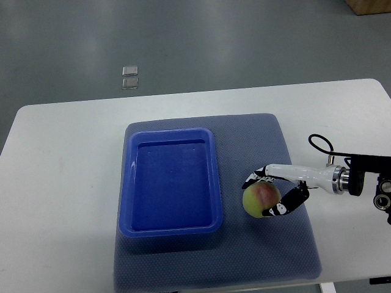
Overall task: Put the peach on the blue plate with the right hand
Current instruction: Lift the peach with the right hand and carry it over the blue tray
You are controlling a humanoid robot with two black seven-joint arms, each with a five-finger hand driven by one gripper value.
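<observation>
My right hand is wrapped around the peach, fingers curled over its far side and under its near side so the fruit sits between my fingertips, clear of my palm. I take it from the side like this because a round thing rolls out of a pinch from above; with fingers on both flanks it has nowhere to go. The peach is low over the grey-blue mat, or resting on it (from straight above I cannot tell whether it has left the cloth).

The blue plate, really a shallow rectangular tray with a raised rim, lies to the left of my hand, near but not touching the peach; its right rim is just beyond my fingertips. It is bare inside, so the placing is not yet done.

My judgement is that I will need to lift enough to clear that rim, carry the peach leftward over the tray's middle, then set it down before opening my fingers, lest it roll against a wall. My left arm does not show.
</observation>
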